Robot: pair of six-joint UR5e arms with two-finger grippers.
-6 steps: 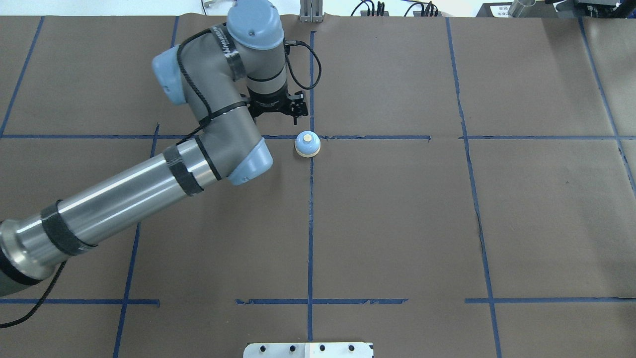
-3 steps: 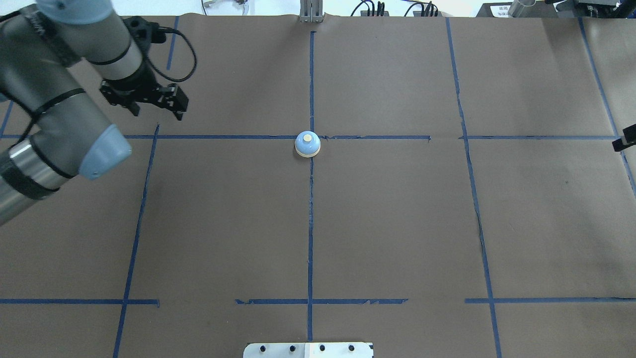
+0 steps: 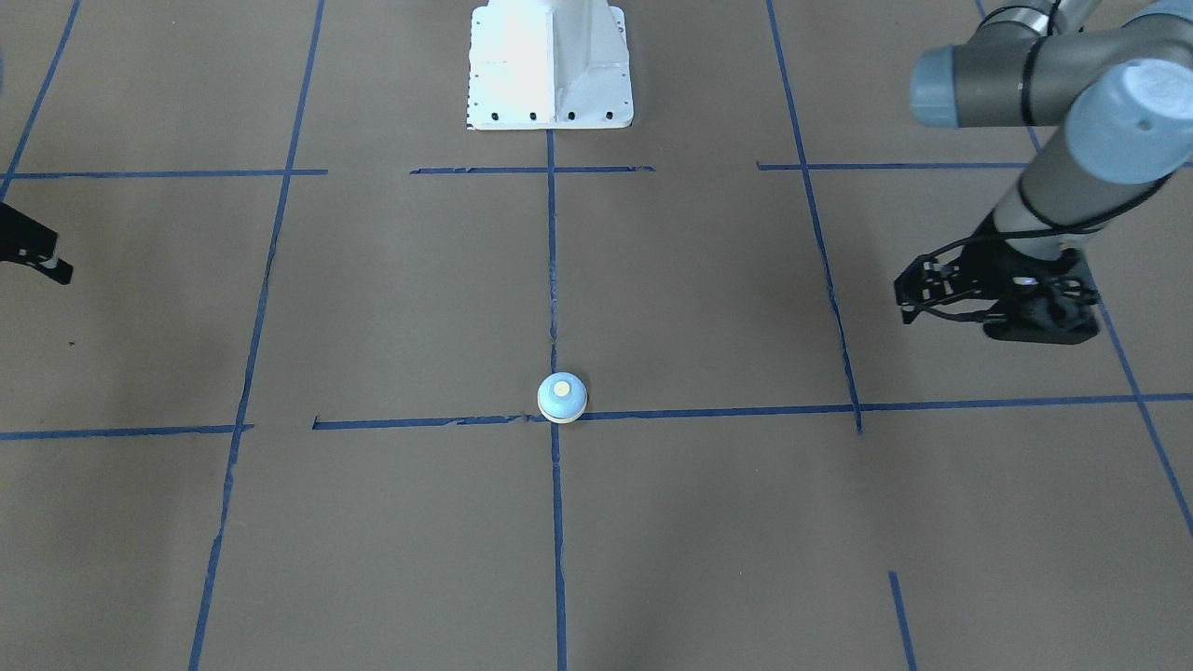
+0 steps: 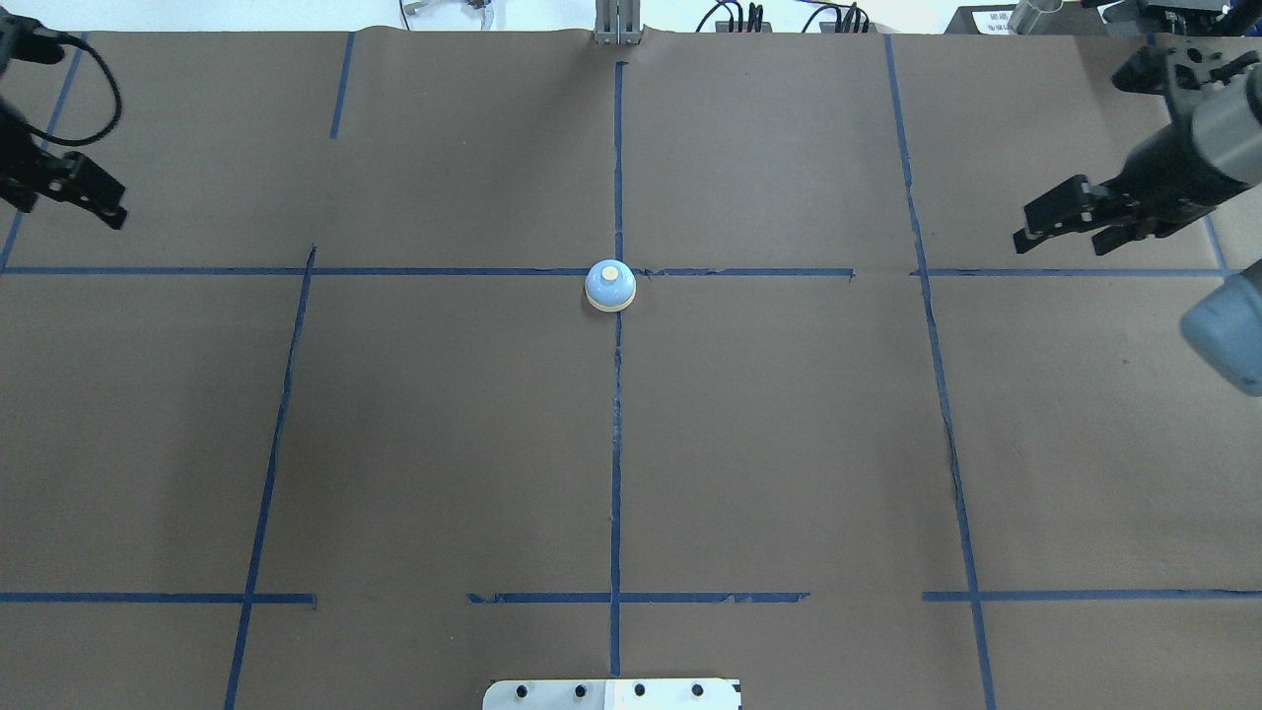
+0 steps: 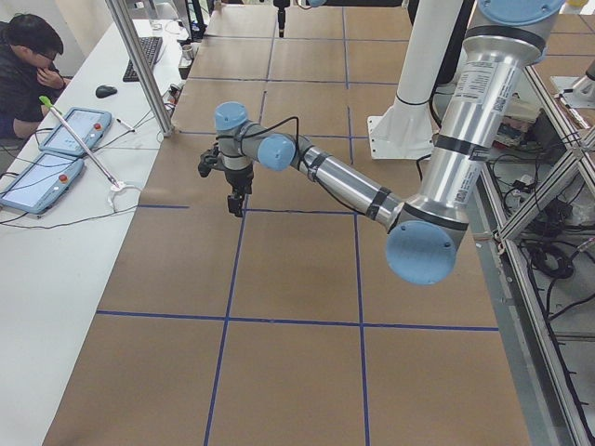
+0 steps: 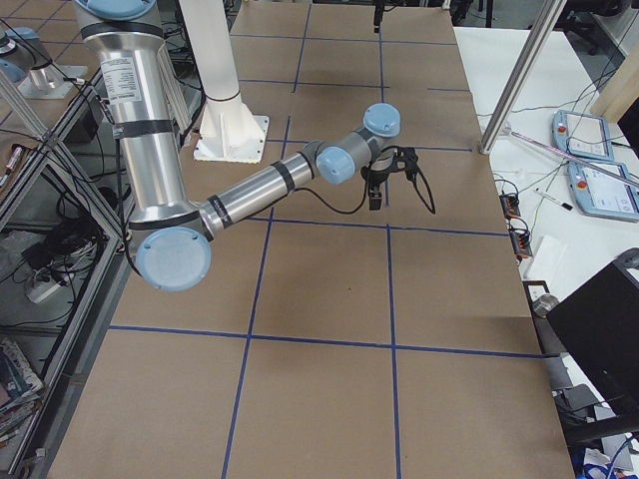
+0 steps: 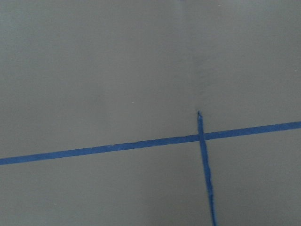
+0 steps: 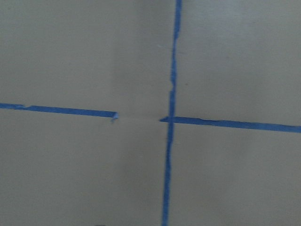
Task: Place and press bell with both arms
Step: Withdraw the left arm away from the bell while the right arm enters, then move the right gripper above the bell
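The bell (image 4: pixel 610 286) is a small light-blue dome with a cream base ring and cream button. It stands alone on the central crossing of blue tape lines, and also shows in the front-facing view (image 3: pixel 562 398). My left gripper (image 4: pixel 69 202) is at the far left edge, well away from the bell, with its fingers apart and empty; it also shows in the front-facing view (image 3: pixel 946 300). My right gripper (image 4: pixel 1065 232) reaches in from the right edge, far from the bell, with its fingers apart and empty. Both wrist views show only paper and tape.
Brown paper with a blue tape grid (image 4: pixel 617 444) covers the table. The white pedestal base (image 3: pixel 550 65) stands at the robot's side. Cables and fixtures (image 4: pixel 749 18) line the far edge. An operator (image 5: pixel 28 65) sits at a side desk with tablets.
My left arm has pulled away from beside the bell to the far left edge. My right gripper has come into view from the right edge. The bell has not moved.
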